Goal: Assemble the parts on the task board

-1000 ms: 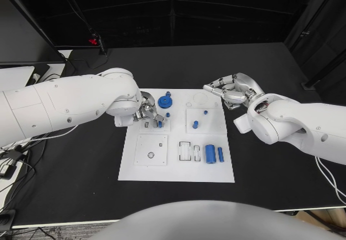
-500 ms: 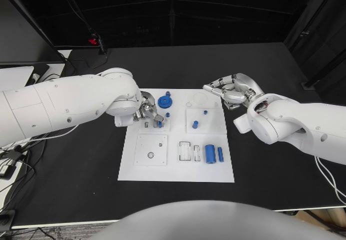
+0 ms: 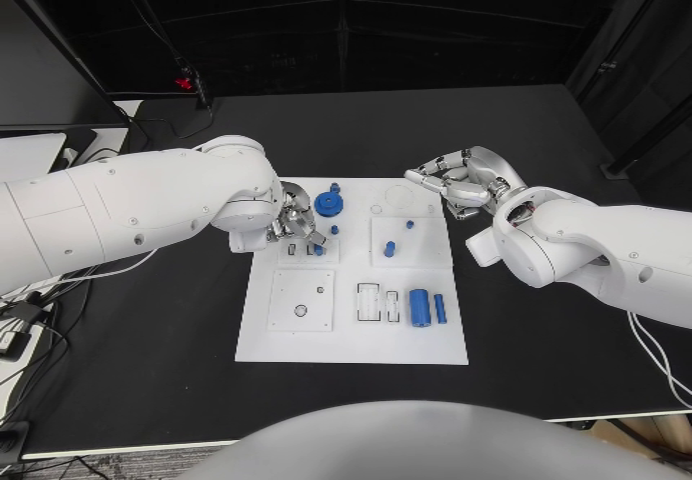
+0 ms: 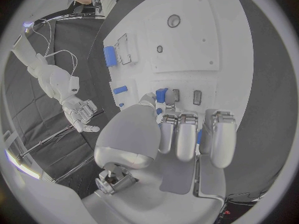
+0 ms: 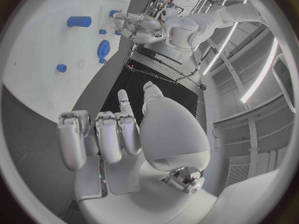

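Observation:
The white task board [image 3: 353,335] lies mid-table. My left hand [image 3: 296,228] hovers low over its far-left corner with its fingers curled; in the left wrist view the thumb and a finger pinch a small blue part [image 4: 161,95] beside two narrow slots [image 4: 197,97]. A blue gear [image 3: 332,205] stands just beyond that hand. A blue cylinder [image 3: 420,307] and a thin blue bar [image 3: 440,308] lie in the board's front right. Small blue pegs [image 3: 389,248] stand in the middle plate. My right hand [image 3: 454,185] hangs at the board's far right edge, fingers curled in, holding nothing.
The board carries square white plates [image 3: 304,299] and an outlined slot holder [image 3: 371,300]. Cables [image 3: 43,300] and a pale device [image 3: 29,150] sit off the table's left side. Black tabletop [image 3: 548,360] surrounds the board.

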### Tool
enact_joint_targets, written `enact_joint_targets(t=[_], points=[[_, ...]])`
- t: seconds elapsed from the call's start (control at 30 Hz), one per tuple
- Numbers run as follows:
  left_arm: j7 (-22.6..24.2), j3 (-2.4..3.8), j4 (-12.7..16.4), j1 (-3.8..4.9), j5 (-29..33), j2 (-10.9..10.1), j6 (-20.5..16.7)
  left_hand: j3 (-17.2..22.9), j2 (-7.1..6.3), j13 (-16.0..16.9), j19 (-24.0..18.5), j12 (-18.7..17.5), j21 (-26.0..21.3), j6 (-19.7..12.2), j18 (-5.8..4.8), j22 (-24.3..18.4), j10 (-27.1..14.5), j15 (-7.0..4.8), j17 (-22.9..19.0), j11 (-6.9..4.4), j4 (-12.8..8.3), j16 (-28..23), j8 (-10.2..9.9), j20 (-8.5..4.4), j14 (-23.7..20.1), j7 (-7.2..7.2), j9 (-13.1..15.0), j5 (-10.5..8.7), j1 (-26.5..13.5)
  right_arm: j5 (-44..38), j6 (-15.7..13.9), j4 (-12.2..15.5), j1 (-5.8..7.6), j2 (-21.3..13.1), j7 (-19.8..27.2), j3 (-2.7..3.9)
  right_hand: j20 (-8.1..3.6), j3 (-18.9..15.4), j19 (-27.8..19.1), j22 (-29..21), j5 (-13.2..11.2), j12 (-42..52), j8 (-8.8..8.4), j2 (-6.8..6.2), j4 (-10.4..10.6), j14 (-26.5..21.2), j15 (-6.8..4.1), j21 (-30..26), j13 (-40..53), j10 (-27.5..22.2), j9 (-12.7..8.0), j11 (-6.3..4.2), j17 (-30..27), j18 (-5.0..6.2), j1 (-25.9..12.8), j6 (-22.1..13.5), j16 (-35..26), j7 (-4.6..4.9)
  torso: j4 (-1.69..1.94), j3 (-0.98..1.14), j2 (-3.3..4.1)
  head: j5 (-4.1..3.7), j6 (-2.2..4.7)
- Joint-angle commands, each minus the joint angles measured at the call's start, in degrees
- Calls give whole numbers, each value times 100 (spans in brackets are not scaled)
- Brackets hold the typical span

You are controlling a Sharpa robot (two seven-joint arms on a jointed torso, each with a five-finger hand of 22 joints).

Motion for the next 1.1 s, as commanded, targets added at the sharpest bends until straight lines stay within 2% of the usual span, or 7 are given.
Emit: enact_joint_targets(t=[0.03,0.2,0.53,0.73,1.1], points=[[111,2,4,4,5,-5,48,103,180,1506,616,7,18,18,-82,1509,616,-60,1509,-48,-23,5,-38,-44,610,-50,23,151,411,-11,-27,-9,7,-2,-2,2,33,-28,587,1510,21,14,11,61,6,606,28,19,1508,607,8,25,1510,-42,11,-40,14,-6,7,-4,1,-2,0],[162,2,15,5,5,-18,1,294,82,1506,616,7,18,33,-82,1509,616,-77,1509,-53,-99,5,-70,-60,610,-54,69,397,694,-11,-32,-18,6,-3,-10,2,33,-28,587,1510,21,14,11,61,6,606,28,19,1508,607,8,25,1510,-42,11,-40,14,-6,4,-3,1,-5,0],[209,3,53,5,5,-89,-129,614,-47,1506,616,7,18,52,-82,1509,616,-72,1509,-30,-148,5,-109,-68,610,-25,153,585,977,-11,-36,-47,-5,-5,-21,2,33,-35,587,1510,36,14,27,79,4,606,27,19,1508,607,12,24,1510,-42,18,-46,14,-6,10,-2,1,-7,0],[256,3,174,22,5,-222,-238,652,-74,1506,616,7,18,61,-82,1509,616,-67,1509,-23,-122,5,-112,-66,610,-18,169,612,973,-11,-28,-72,-16,6,-32,1,33,-36,587,1510,37,14,30,83,4,606,27,19,1508,607,12,24,1510,-42,18,-47,14,-7,6,1,-2,22,0],[343,4,494,139,130,-614,-461,721,-75,1506,616,7,18,96,-82,1509,616,-63,1509,-20,-47,5,-118,-61,610,-17,193,639,951,-11,-29,-88,-26,16,-34,1,33,-40,587,1510,40,14,39,95,7,606,27,19,1508,607,14,24,1510,-42,17,-50,14,-7,4,0,-1,83,0]])
